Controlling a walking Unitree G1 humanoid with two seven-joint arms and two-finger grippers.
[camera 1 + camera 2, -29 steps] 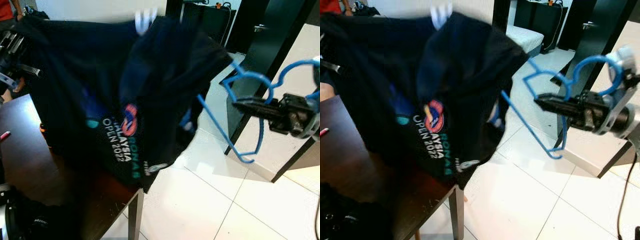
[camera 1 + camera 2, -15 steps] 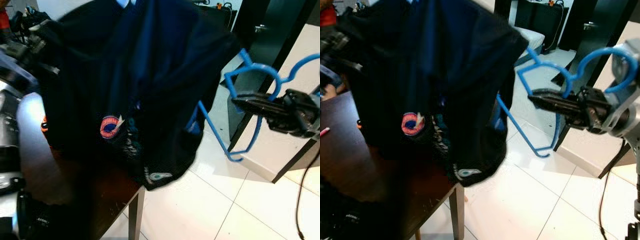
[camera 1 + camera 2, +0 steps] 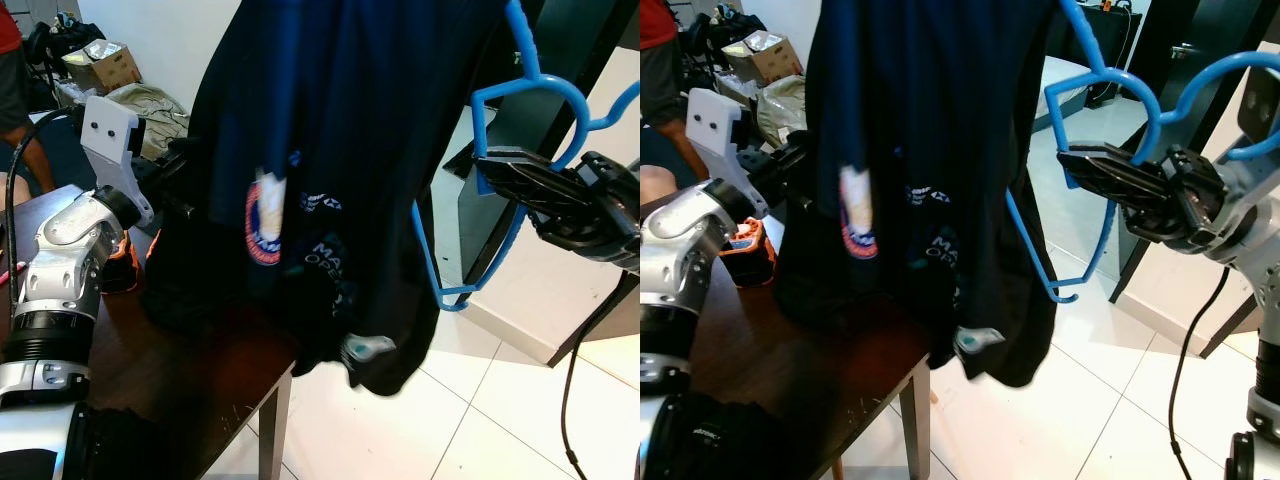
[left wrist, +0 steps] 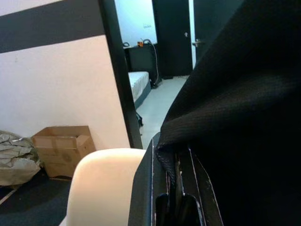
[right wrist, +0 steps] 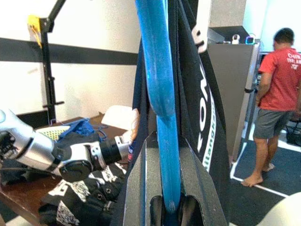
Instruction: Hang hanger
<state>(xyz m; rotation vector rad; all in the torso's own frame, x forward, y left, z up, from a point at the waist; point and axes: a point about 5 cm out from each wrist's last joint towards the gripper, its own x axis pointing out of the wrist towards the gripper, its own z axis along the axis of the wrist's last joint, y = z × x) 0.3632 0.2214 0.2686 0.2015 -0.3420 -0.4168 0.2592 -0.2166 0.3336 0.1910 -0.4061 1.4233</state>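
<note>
Blue hanger (image 3: 520, 150) held in the upper right of the frame, carrying a dark printed shirt (image 3: 330, 180) that drapes down across the centre, hem hanging over the edge of the dark wooden tabletop (image 3: 790, 370).

Right gripper (image 3: 495, 168) pinched on the hanger's blue bar beside the hook; in the right wrist view the bar (image 5: 162, 117) runs straight between the two fingers. Left gripper (image 3: 800, 155) at centre left of the frame, fingers pressed together on a fold of the shirt (image 4: 221, 117) at its side edge.

Likely step in hand: working the shirt onto the hanger. No rail identifiable with certainty; a black stand visible in the upper left of the right wrist view.

To do well:
- Keep the right pinch firm; prevent the bar from rotating.
- Keep the hook upright and free of fabric.
- Release the left pinch before the shirt is pulled askew.
- Lift the hem off the tabletop edge.

Person in a red shirt (image 5: 277, 89) standing well apart.
</note>
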